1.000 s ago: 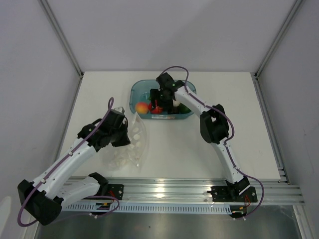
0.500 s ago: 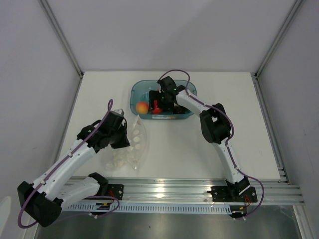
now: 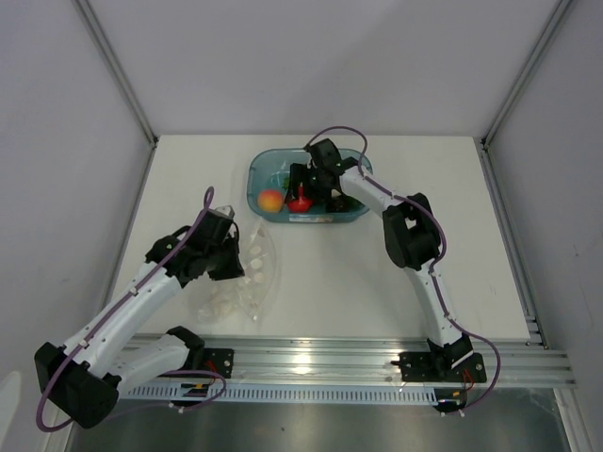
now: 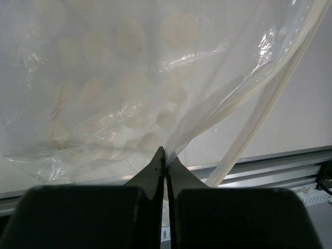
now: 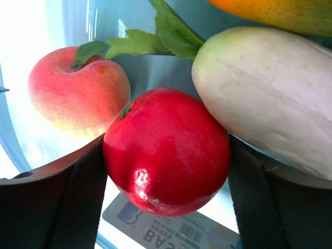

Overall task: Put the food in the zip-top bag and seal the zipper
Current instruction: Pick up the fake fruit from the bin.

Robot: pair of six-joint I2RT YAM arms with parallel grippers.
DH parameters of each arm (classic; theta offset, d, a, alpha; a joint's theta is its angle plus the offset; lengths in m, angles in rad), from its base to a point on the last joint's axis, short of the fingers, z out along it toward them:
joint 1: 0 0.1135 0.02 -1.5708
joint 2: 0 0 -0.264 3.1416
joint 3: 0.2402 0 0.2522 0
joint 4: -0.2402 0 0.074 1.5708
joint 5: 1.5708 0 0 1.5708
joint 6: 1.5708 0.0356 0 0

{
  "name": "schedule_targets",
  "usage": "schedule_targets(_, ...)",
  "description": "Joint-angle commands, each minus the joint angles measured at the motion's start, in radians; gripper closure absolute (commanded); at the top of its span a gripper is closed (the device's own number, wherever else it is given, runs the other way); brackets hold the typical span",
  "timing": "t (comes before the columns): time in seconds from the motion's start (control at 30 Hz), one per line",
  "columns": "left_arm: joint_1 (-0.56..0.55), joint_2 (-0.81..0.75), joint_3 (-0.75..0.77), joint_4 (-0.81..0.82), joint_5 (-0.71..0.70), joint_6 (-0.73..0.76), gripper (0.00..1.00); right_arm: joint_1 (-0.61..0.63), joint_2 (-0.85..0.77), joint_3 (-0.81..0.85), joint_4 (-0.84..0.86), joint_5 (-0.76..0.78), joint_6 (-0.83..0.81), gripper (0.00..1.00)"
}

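My right gripper (image 3: 306, 188) reaches into the teal tub (image 3: 264, 174) and is shut on a glossy red fruit (image 5: 166, 158), which also shows in the top view (image 3: 300, 201). Beside it lie a peach (image 5: 78, 88), seen in the top view too (image 3: 270, 200), a white oblong vegetable (image 5: 264, 98) with green leaves, and an orange-green fruit (image 5: 280, 15). My left gripper (image 4: 165, 155) is shut on a fold of the clear zip-top bag (image 4: 114, 88), which lies at the left of the table (image 3: 252, 278). Its zipper strip (image 4: 270, 109) runs along the mouth edge.
The teal tub stands at the back middle of the white table and has a barcode label (image 5: 176, 233) on its front wall. An aluminium rail (image 3: 377, 353) runs along the near edge. Grey walls and frame posts close in the sides.
My right gripper has moved back and right inside the tub with the red fruit. My left gripper has shifted the bag slightly.
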Motion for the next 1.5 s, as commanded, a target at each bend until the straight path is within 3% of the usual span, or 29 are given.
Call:
schedule_targets(0.0, 0.020, 0.010, 0.014, 0.013, 0.020, 0.027, 0.99, 0.001, -0.012, 0.040, 0.032, -0.026, 0.009, 0.25)
schedule_targets(0.23, 0.048, 0.033, 0.031, 0.035, 0.069, 0.047, 1.00, 0.003, -0.040, 0.052, 0.050, -0.057, 0.032, 0.69)
schedule_targets(0.43, 0.083, 0.045, 0.036, 0.056, 0.136, 0.058, 0.99, -0.002, -0.110, 0.074, 0.007, -0.078, 0.047, 0.95)
schedule_targets(0.63, 0.111, 0.108, 0.066, 0.068, 0.230, 0.069, 1.00, 0.000, -0.259, 0.035, -0.083, -0.086, 0.014, 0.99)
schedule_targets(0.87, 0.135, 0.165, 0.118, 0.076, 0.386, 0.056, 0.99, 0.026, -0.564, -0.251, -0.086, -0.162, -0.086, 1.00)
schedule_targets(1.1, 0.149, 0.177, 0.155, 0.075, 0.440, 0.017, 0.99, 0.124, -0.840, -0.497, -0.042, -0.308, -0.141, 1.00)
schedule_targets(1.27, 0.150, 0.191, 0.168, 0.082, 0.481, -0.010, 0.99, 0.204, -0.879, -0.581, -0.007, -0.313, -0.151, 0.98)
schedule_targets(1.47, 0.150, 0.183, 0.175, 0.072, 0.503, -0.025, 1.00, 0.227, -0.818, -0.513, 0.014, -0.304, -0.147, 0.91)
